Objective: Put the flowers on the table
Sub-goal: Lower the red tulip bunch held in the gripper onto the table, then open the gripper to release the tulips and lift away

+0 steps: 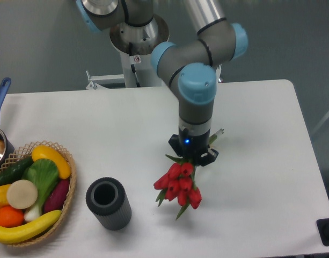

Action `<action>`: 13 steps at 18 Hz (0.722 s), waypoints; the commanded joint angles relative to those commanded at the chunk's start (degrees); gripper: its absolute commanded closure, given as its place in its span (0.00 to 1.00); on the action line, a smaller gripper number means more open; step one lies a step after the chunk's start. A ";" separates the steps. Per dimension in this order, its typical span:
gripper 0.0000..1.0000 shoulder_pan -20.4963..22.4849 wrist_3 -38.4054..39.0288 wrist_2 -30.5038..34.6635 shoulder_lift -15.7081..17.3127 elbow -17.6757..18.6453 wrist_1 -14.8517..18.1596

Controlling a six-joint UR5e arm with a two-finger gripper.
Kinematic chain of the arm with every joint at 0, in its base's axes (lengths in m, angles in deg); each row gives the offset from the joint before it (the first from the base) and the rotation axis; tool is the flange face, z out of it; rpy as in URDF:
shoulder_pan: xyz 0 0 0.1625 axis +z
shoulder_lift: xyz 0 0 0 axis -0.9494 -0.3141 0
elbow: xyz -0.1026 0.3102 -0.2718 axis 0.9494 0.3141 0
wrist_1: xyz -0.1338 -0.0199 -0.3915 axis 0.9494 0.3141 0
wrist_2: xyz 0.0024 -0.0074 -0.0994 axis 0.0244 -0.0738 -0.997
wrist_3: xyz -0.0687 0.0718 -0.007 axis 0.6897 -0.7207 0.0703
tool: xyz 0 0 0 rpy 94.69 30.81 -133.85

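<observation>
The flowers, a small bunch of red tulip buds with green leaves, hang from my gripper over the middle of the white table. The red buds point toward the front, well above the tabletop. A bit of green stem sticks out behind the gripper. The gripper points straight down and is shut on the stems; its fingers are mostly hidden by the wrist and the leaves.
A dark ribbed cylinder stands upright to the left of the flowers. A wicker basket with fruit and vegetables sits at the front left. A pot with a blue handle is at the left edge.
</observation>
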 joint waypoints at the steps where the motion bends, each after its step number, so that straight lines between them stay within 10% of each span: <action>1: 0.66 0.00 0.00 0.00 0.00 0.09 -0.09; 7: 0.49 0.00 -0.35 0.87 -0.97 0.44 -0.17; 10: 0.00 0.09 -0.18 1.32 -1.06 0.44 -0.35; 13: 0.00 0.26 0.09 1.06 -0.88 0.53 -0.70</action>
